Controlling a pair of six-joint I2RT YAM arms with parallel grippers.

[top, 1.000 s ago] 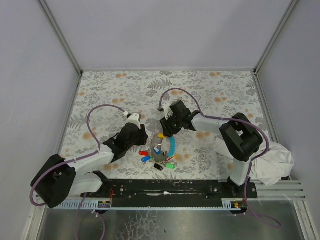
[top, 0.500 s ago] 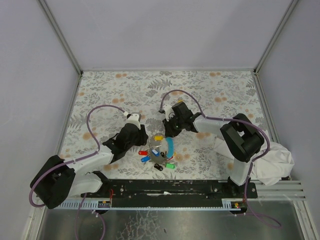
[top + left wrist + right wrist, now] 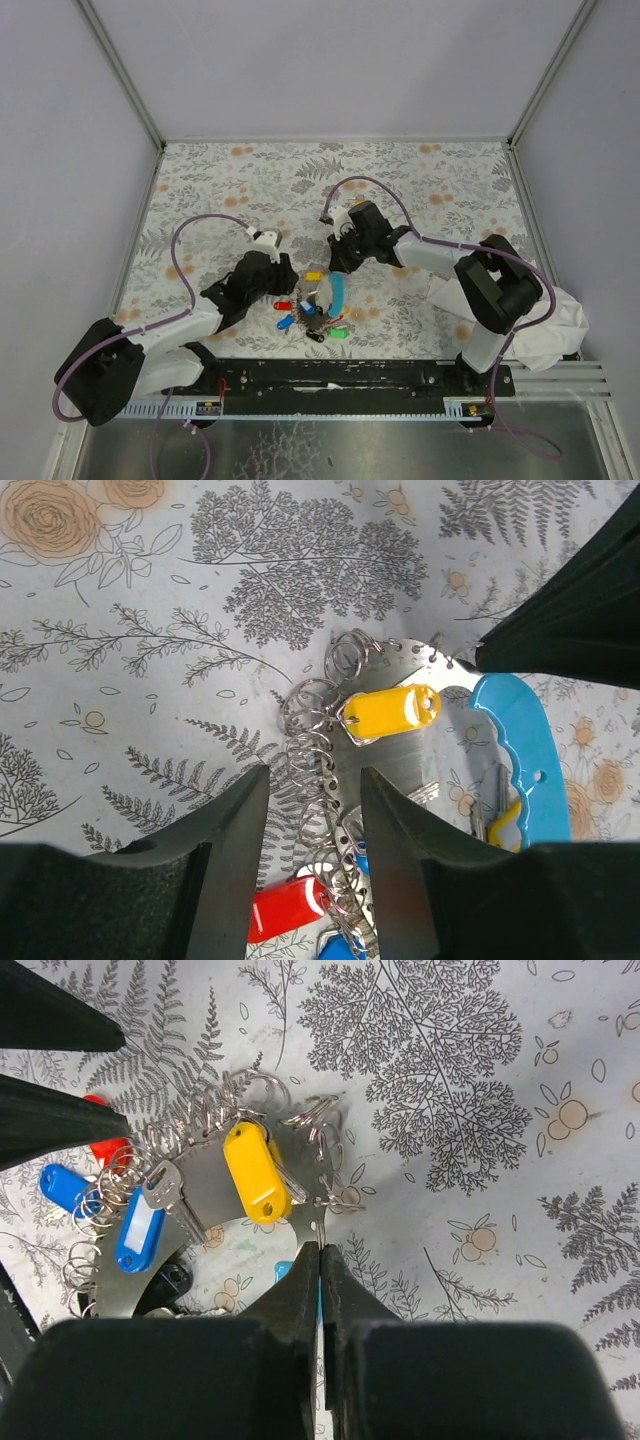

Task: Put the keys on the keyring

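Keys (image 3: pixel 255 1172) with yellow, blue and red heads lie fanned over a metal crescent (image 3: pixel 400 760) at mid-table, the keyring (image 3: pixel 310 745) chained along its edge. Your right gripper (image 3: pixel 320 1255) is clenched, apparently pinching the blue strap (image 3: pixel 520 750) at the crescent's rim. Your left gripper (image 3: pixel 312 780) hangs released, its fingers (image 3: pixel 235 820) straddling the rings. Hold the right clamp firm and close the left on one ring only.

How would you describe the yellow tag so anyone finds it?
On the floral table, find the curved blue handle near the front middle; a ring-fringed metal plate adjoins it. The yellow tag lies flat on that plate, while the red tag lies off its edge.
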